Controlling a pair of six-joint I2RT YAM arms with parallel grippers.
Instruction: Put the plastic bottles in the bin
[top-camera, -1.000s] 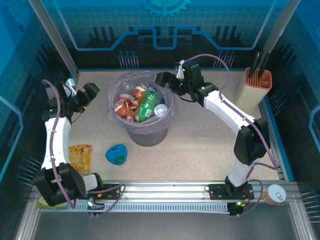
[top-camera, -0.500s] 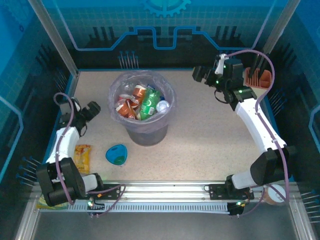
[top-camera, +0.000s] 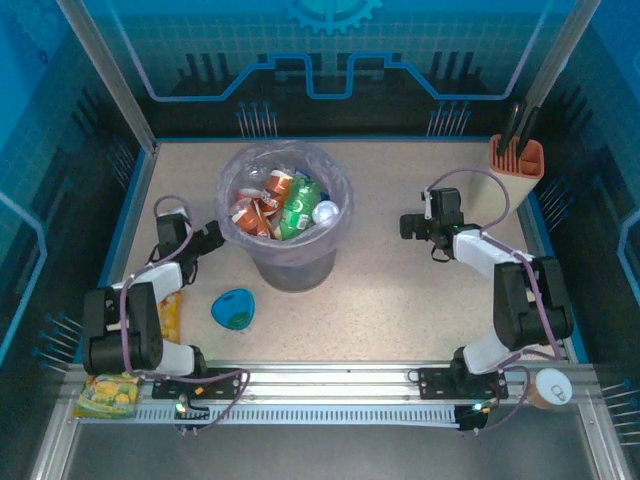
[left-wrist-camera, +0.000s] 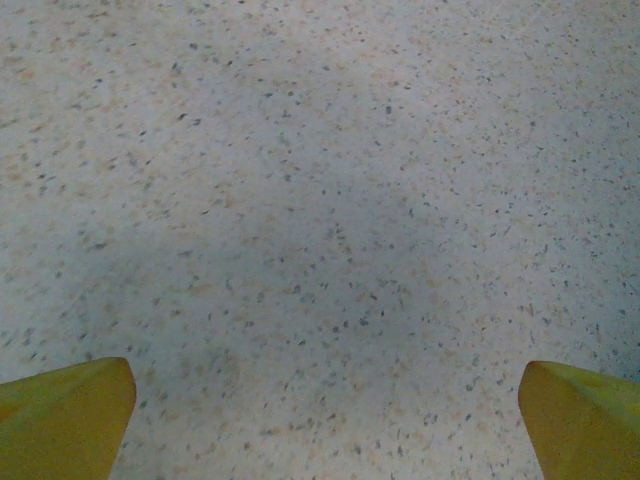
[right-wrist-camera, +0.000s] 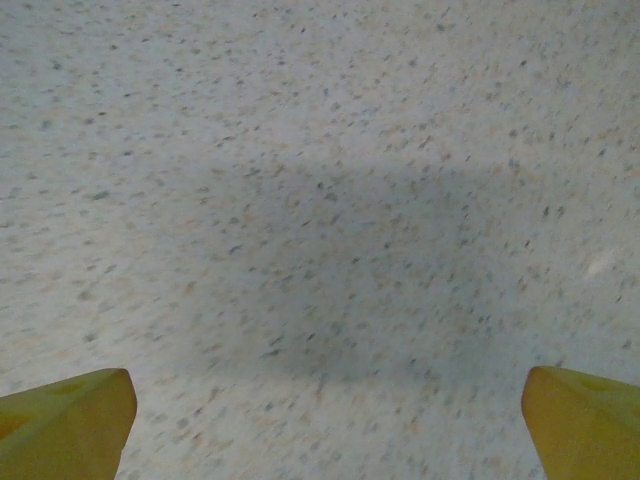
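At the near left corner, a yellow snack packet (top-camera: 108, 393) lies on the frame rail beside the base of the left arm, and a second yellow packet (top-camera: 172, 312) lies on the speckled table (top-camera: 400, 310), partly under that arm's folded links. The left gripper (top-camera: 212, 238) sits low over the tabletop, just left of the bin and apart from it. In the left wrist view its two yellow fingertips (left-wrist-camera: 65, 415) stand at the bottom corners, spread wide, with bare speckled surface and a soft shadow between them; the jaws are open and hold nothing. A small blue bowl (top-camera: 233, 308) rests on the table near the front of the bin. The bin (top-camera: 292, 270), a round grey bucket lined with a thin pale lilac bag, stands left of the table's centre. The plastic bottles (top-camera: 262, 210) lie heaped inside it, red and orange labels showing, with a green bottle (top-camera: 298, 210) toward the middle and a pale round bottle end just to its right. Well to the right of the bin, the right gripper (top-camera: 406, 226) is held low above the table with its arm folded back. In the right wrist view its yellow fingertips (right-wrist-camera: 65, 420) likewise sit far apart at the lower corners over bare tabletop, so these jaws are open and empty too. At the far right corner a beige-and-orange knife block (top-camera: 516, 165) stands upright with dark handles sticking out of it. A paper cup (top-camera: 549, 388) sits off the table's near right edge.
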